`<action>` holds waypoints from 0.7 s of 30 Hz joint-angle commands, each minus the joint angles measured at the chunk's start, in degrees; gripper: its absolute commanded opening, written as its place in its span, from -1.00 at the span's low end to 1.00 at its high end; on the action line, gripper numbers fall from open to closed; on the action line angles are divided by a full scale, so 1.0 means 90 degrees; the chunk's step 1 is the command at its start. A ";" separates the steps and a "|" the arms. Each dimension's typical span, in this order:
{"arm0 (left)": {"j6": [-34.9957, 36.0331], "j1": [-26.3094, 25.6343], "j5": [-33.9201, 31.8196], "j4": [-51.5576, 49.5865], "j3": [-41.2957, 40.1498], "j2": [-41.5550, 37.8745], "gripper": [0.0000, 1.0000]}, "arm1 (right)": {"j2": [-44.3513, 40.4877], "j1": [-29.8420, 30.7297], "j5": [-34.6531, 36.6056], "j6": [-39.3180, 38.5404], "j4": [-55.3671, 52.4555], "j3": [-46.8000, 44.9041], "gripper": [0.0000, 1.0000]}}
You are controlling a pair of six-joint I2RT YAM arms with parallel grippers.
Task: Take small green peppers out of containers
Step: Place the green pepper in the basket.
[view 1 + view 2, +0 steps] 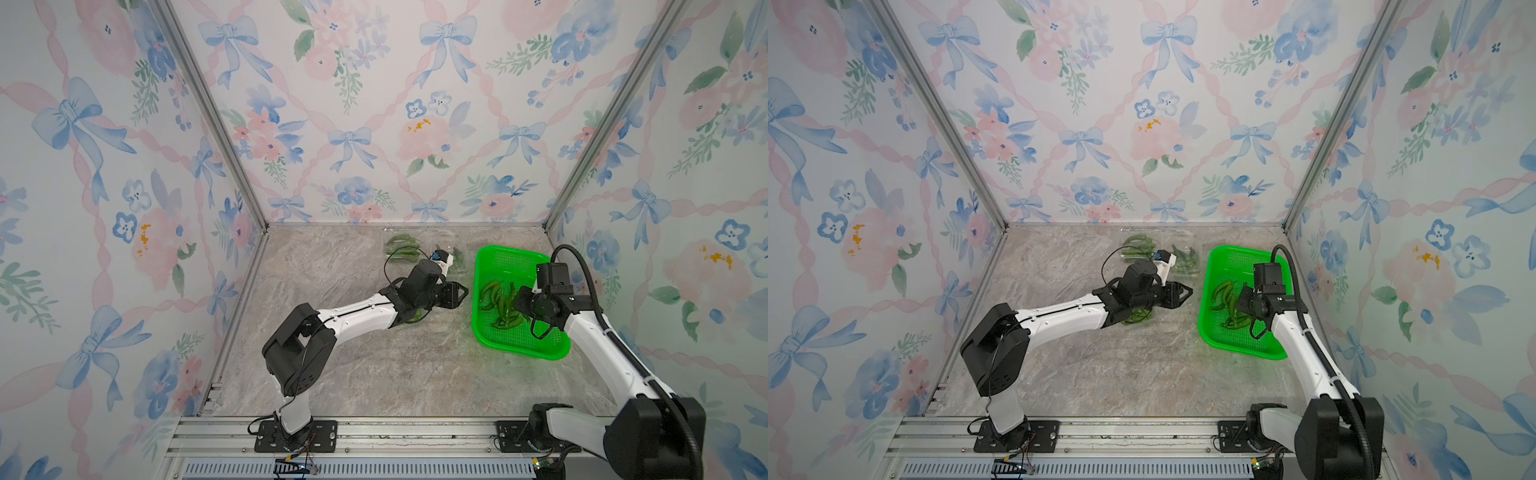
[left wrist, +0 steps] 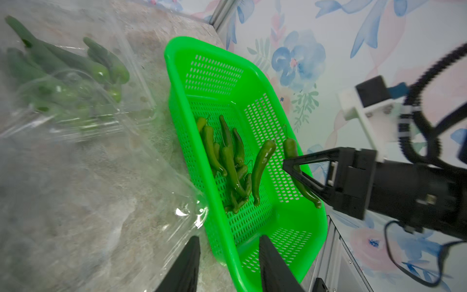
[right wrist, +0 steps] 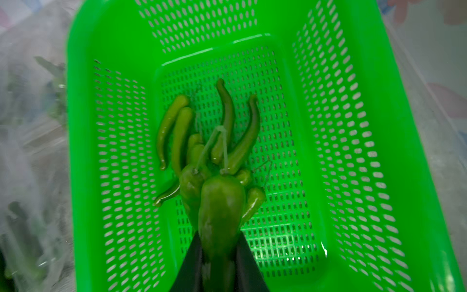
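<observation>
Peppers: slender, curved, glossy small green peppers (image 1: 500, 307) lie heaped on the basket floor. Others sit inside the containers at the counter's far edge.
Basket: bright green plastic basket (image 1: 515, 351), rectangular with rounded corners. Its walls and floor are pierced with rows of slots, and it stands on the right side of the counter.
Containers: thin, clear plastic containers (image 2: 141, 83), almost invisible against the stone, left of the basket.
Right claw: the right claw (image 3: 219, 233) is over the basket, clamped on the held pepper (image 3: 221, 202), stem end pointing away from the fingers.
Left claw: the left claw (image 2: 230, 237) has its fingers apart with nothing between them, just beside the basket's left rim.
Counter: grey, marble-veined counter (image 1: 332, 365).
Hard to tell: a second pepper presses against the held one, and whether it is gripped too I cannot say. Container edges blur out in the wrist views.
In the way: the left arm (image 1: 357, 316) covers a patch of green under its wrist.
Around: floral wallpaper (image 1: 374, 104) with blue bows.
</observation>
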 commanded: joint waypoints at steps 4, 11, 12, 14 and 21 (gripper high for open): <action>0.0222 -0.0012 -0.0044 -0.0100 0.0062 -0.0033 -0.15 | 0.1006 -0.0182 -0.0205 0.0130 0.0316 0.0078 -0.50; 0.0245 0.0206 -0.0143 -0.0205 -0.0261 -0.0357 -0.10 | 0.1201 0.0147 0.0521 0.0055 -0.0384 0.0782 0.12; 0.0236 0.0274 -0.0155 -0.0214 -0.0336 -0.0430 -0.09 | 0.1131 0.0235 0.0609 0.0013 -0.0448 0.0878 0.13; 0.0182 0.0473 -0.0201 -0.0232 -0.0561 -0.0649 -0.09 | 0.0940 0.0480 0.0694 -0.0094 -0.0533 0.1056 0.14; -0.0136 0.1499 -0.0367 -0.0302 -0.2002 -0.1763 -0.07 | 0.1022 0.1993 -0.0046 -0.0233 -0.0349 0.1821 0.03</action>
